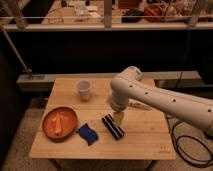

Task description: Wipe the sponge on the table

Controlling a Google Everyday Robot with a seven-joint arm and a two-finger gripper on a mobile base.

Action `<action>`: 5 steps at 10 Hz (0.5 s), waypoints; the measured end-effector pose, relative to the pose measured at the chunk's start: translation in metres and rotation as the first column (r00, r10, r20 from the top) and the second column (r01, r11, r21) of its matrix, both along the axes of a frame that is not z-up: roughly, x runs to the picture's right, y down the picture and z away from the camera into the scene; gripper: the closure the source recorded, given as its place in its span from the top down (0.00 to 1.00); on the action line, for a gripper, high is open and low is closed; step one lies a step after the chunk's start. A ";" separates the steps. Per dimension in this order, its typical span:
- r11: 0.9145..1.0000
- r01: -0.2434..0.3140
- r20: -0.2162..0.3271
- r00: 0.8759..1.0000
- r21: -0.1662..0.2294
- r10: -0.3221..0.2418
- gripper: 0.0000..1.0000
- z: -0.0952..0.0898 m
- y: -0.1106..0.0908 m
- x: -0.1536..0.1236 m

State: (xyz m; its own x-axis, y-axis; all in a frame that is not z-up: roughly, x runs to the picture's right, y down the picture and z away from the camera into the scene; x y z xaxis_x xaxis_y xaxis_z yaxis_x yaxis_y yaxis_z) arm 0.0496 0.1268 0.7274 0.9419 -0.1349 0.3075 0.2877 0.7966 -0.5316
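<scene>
The bright-blue sponge (88, 133) lies near the front edge of the light wooden table (145, 142), just right of the orange plate. My white arm reaches in from the right, and its gripper (119, 117) hangs over the table's middle. It sits just above the top end of the black bar with white stripes (113, 126), to the right of the sponge and apart from it.
An orange plate (59, 122) holding an orange piece sits at the front left. A white cup (83, 90) stands at the back left. A small pale object (138, 105) lies right of the gripper. Black cable trails on the floor at right.
</scene>
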 end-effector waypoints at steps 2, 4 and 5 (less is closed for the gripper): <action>1.000 0.022 0.018 1.000 -0.004 -0.022 0.80 0.002 0.004 -0.006; 0.998 0.060 0.048 0.997 -0.009 -0.060 0.80 0.005 0.011 -0.016; 0.997 0.080 0.066 0.995 -0.010 -0.080 0.80 0.006 0.014 -0.023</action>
State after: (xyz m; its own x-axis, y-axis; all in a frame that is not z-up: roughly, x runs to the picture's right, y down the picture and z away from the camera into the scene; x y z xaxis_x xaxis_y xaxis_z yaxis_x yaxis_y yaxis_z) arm 0.0269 0.1406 0.7338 0.9061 -0.2049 0.3701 0.3847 0.7631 -0.5193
